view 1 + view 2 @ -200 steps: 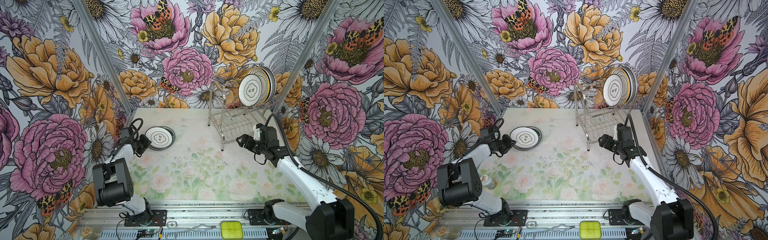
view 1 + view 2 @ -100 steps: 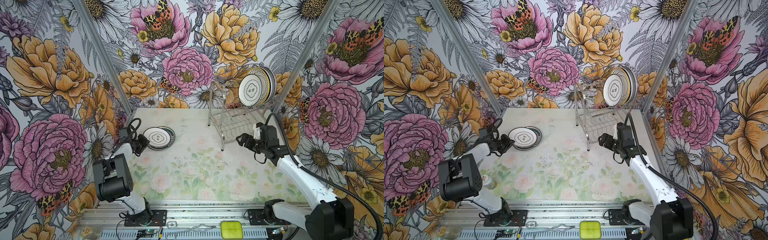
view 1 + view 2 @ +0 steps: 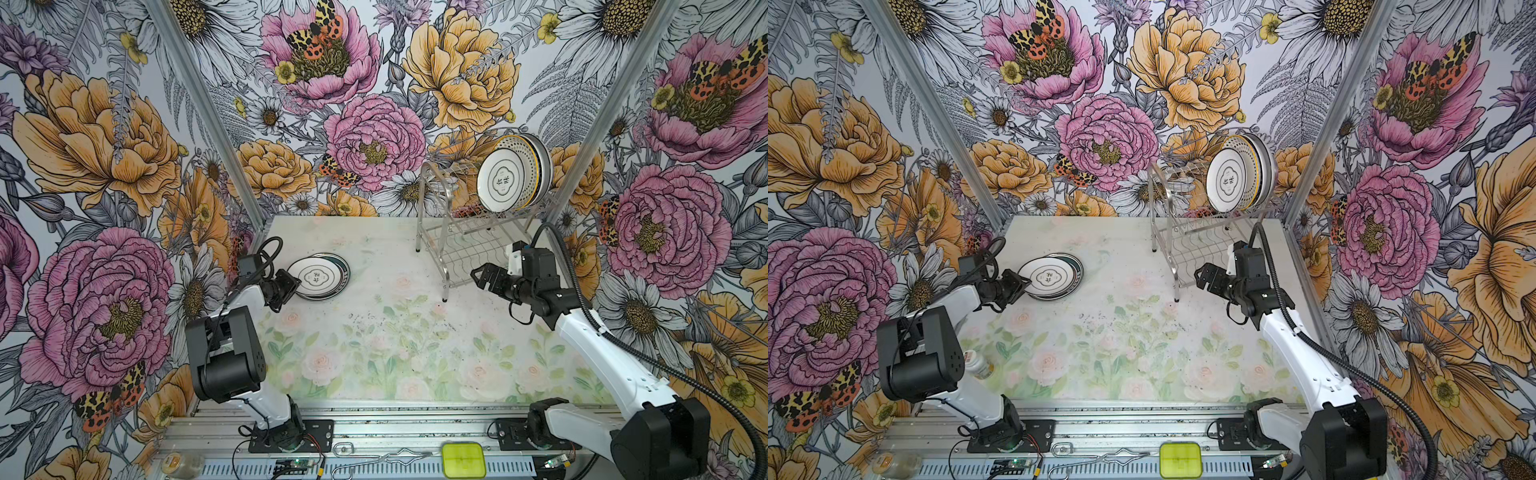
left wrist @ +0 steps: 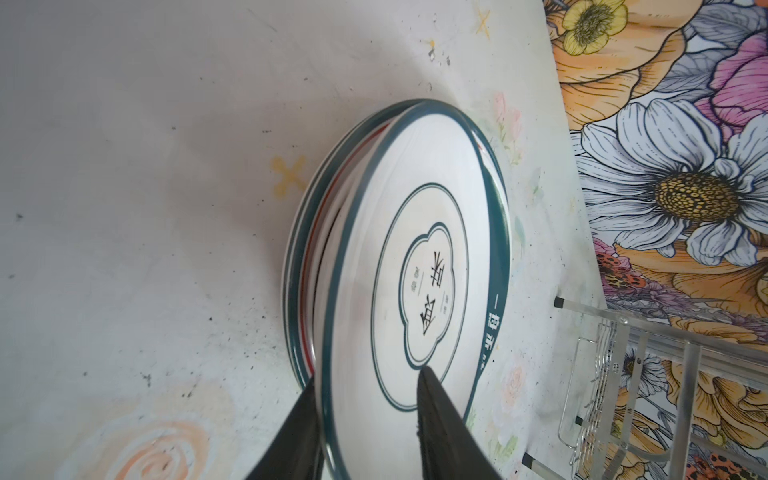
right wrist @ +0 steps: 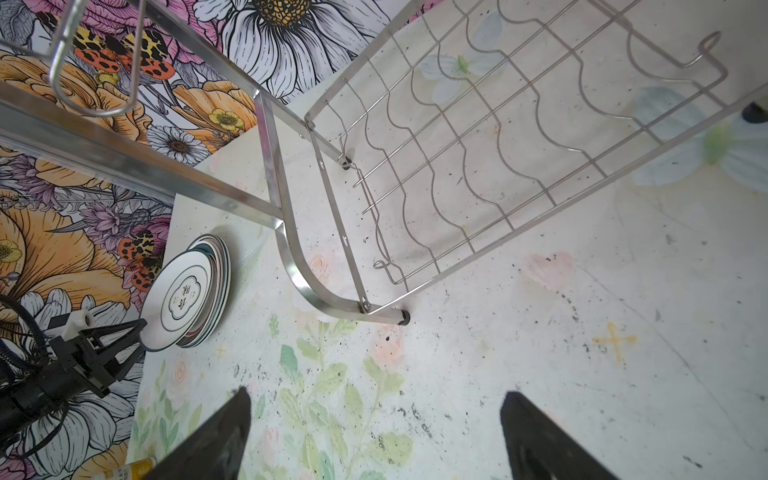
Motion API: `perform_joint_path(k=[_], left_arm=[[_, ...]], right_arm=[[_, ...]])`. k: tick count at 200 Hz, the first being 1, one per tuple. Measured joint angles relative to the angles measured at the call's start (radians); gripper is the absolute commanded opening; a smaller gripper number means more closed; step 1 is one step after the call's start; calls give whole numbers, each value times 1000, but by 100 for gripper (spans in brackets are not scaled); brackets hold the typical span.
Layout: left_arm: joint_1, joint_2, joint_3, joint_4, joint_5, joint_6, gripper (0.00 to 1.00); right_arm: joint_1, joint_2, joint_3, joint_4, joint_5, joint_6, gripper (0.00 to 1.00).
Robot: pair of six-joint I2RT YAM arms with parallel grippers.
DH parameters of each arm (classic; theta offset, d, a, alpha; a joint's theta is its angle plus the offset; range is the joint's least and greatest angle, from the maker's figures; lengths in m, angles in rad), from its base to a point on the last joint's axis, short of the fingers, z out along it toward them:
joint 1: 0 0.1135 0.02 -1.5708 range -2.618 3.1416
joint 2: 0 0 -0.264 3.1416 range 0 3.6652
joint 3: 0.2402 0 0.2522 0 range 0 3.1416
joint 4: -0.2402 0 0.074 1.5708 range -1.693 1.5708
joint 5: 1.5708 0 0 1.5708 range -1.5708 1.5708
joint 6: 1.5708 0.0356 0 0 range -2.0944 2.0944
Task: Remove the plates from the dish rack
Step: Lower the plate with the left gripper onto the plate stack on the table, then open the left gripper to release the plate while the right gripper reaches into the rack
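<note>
I have the left gripper [image 3: 291,283] [image 3: 1021,286] [image 4: 368,374] at the left side of the table [image 3: 374,340], its fingers [image 4: 436,415] partly apart, one on each side of the near rim of the top plate [image 3: 318,275] [image 4: 415,266] [image 5: 178,297]. I cannot tell whether they pinch that rim or only straddle it. That plate lies tilted on a stack [image 3: 338,277] [image 4: 305,266] of a few plates on the table's far left. It is white with a dark green edge. Black characters sit inside a clover-shaped outline at its centre, and pale characters run along a green band on the rim of a plate beneath it, but I cannot read either. The dish rack [image 3: 419,216] [image 5: 266,137] stands at the far right. The remaining plates [image 3: 536,166] [image 3: 1260,166] are upright and packed together at the right end of its upper level. The front plate [image 3: 505,180] [image 3: 1227,183] has a plain white rim and the same clover frame with characters too small to read. The rack's wavy-wire lower shelf [image 5: 478,158] holds nothing. My right gripper [image 3: 478,276] [image 3: 1200,275] [image 5: 378,392] hangs just in front of the rack's near leg, its fingers spread wide with only table between them. A small bottle [image 3: 976,365] [image 5: 124,469] by the left arm has an illegible label.
</note>
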Motion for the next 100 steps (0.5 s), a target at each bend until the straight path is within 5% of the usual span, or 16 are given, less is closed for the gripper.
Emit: perform_joint_path(k=[100], left_arm=[[-45,60,46,-68,-59,6,56]], right_arm=[[0,-21,2,-53,4,-32,99]])
